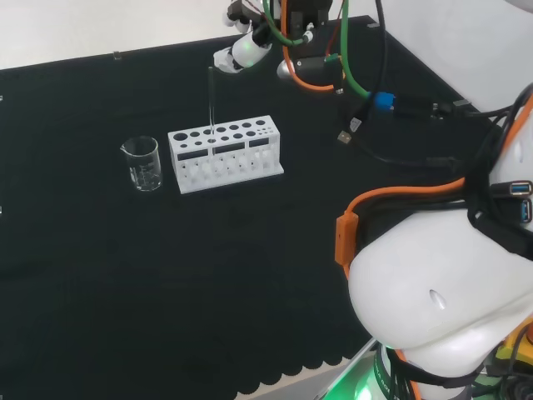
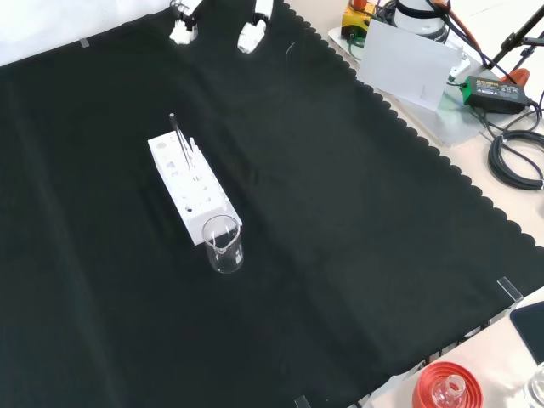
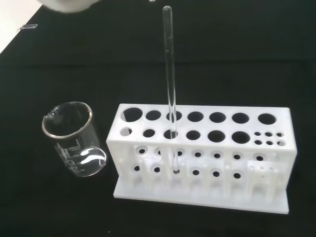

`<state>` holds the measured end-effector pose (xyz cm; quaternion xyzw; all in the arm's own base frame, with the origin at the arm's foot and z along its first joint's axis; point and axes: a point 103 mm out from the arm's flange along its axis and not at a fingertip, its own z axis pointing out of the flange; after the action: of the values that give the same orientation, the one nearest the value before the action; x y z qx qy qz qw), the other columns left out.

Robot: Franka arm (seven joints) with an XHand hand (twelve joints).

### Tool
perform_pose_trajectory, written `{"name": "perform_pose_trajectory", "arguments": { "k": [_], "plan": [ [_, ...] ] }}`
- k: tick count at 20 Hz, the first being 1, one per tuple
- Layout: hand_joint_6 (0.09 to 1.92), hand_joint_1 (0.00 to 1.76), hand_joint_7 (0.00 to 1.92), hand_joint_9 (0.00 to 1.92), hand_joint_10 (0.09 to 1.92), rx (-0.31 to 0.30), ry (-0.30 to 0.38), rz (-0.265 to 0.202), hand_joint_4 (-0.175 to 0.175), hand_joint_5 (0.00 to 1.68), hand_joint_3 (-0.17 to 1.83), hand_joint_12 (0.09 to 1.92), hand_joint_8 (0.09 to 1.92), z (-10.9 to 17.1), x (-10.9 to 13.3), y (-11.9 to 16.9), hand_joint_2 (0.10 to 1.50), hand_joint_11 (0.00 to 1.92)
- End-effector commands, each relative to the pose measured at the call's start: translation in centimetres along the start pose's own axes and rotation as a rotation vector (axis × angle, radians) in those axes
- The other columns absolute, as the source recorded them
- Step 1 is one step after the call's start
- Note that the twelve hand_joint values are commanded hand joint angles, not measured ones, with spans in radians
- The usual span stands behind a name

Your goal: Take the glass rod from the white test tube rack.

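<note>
A white test tube rack [image 1: 225,154] stands on the black cloth with a clear glass rod [image 1: 211,100] upright in one of its front-row holes. From the front, the rod [image 2: 176,136] rises from near the middle of the rack [image 2: 189,183]. The wrist view looks down on the rod [image 3: 170,74] and the rack [image 3: 202,158] at close range. My hand [image 1: 246,48] hovers above and beyond the rack, well apart from the rod's top. Its fingertips [image 2: 252,34] point down from the top edge of the front view, spread and holding nothing.
A small empty glass beaker [image 1: 143,162] stands just left of the rack in the head view, nearest the camera [image 2: 223,245] in the front view. A red ribbed stand [image 2: 442,387] with a flask sits past the cloth's plain edge. Cables and a white sheet [image 2: 408,64] lie at the front view's top right.
</note>
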<state>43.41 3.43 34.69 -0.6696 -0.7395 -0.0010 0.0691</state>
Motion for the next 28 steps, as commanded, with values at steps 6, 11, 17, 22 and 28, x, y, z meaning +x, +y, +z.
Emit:
{"name": "perform_pose_trajectory", "arguments": {
  "k": [6,11,17,22,28],
  "plan": [
    [0.1,0.72,0.44,0.67,0.74,0.03,0.016,-0.053,-0.153,0.49,0.49,1.28,0.8,2.0,2.9,3.2,0.69,0.57],
    [0.11,0.72,0.45,0.68,0.74,0.009,0.081,-0.122,-0.154,0.5,0.5,1.27,0.8,2.7,2.2,3.7,0.69,0.57],
    [0.11,0.72,0.46,0.68,0.74,0.058,0.067,-0.089,-0.154,0.51,0.5,1.27,0.8,3.2,1.2,5.3,0.68,0.58],
    [0.12,0.72,0.47,0.69,0.73,0.077,0.073,-0.103,-0.154,0.51,0.5,1.27,0.8,4.2,0.8,7.2,0.68,0.58],
    [0.13,0.72,0.47,0.69,0.73,0.089,0.063,-0.117,-0.153,0.51,0.5,1.27,0.8,5.2,0.6,9.0,0.68,0.58]
  ]
}}
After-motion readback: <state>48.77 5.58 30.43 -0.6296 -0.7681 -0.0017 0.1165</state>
